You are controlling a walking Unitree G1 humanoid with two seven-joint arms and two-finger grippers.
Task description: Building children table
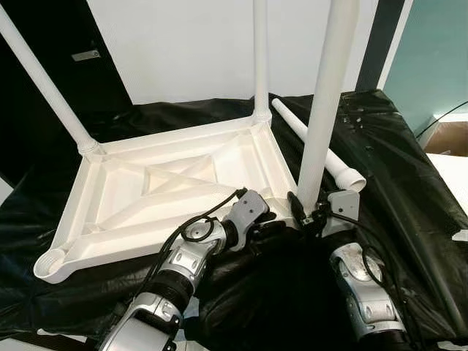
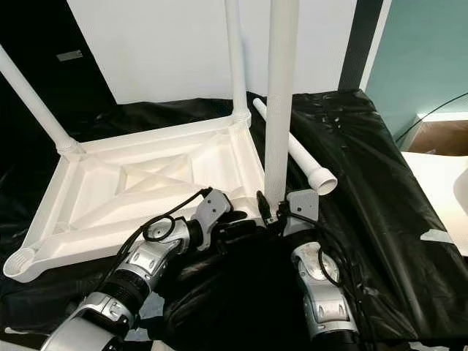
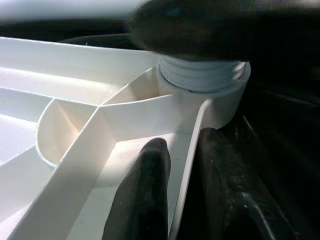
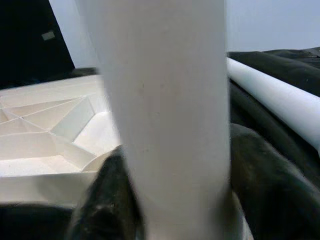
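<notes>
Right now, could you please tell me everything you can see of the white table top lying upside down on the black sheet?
The table top is white, plastic-looking, lying upside down on the black sheet, its underside ribbed with crossing braces and a raised rim. Three legs stand in its corner sockets; the near-left socket is empty. The left gripper clamps the rim beside the near-right corner, one finger inside and one outside. The right gripper holds the near-right leg at its base, threads showing above the socket. A fourth leg lies loose beside it.
</notes>
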